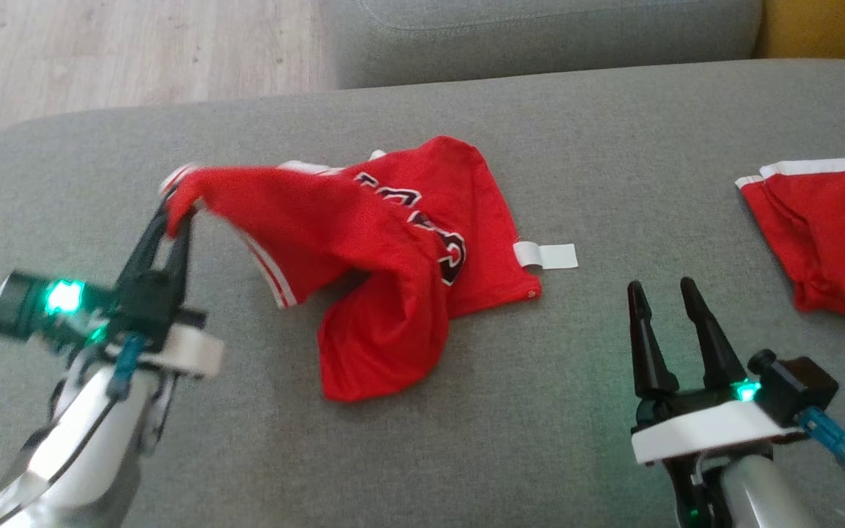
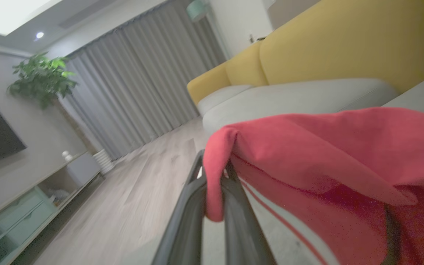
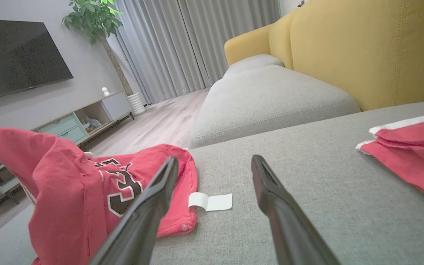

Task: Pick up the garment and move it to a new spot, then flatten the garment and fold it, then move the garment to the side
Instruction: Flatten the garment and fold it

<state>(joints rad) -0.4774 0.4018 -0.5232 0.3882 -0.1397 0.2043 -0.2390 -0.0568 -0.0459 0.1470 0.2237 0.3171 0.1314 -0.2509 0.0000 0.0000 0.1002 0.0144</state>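
The garment [image 1: 393, 271] is a red jersey with black-and-white lettering and white trim, lying crumpled on the grey sofa cushion [image 1: 466, 455]. My left gripper [image 1: 177, 213] is shut on its left edge and holds that part lifted, so the cloth stretches up from the heap. In the left wrist view the red fabric [image 2: 307, 154] drapes over the closed fingers [image 2: 234, 206]. My right gripper [image 1: 661, 293] stands open, empty, to the right of the jersey and above the cushion. In the right wrist view the jersey [image 3: 87, 191] lies left of the open fingers [image 3: 153, 198].
A second red garment with white trim [image 1: 826, 235] lies at the cushion's right edge. A white tag [image 1: 547, 255] sticks out beside the jersey. Another grey cushion [image 1: 540, 37] and a yellow sofa back [image 3: 363, 51] lie beyond; wooden floor [image 1: 100, 51] is at far left.
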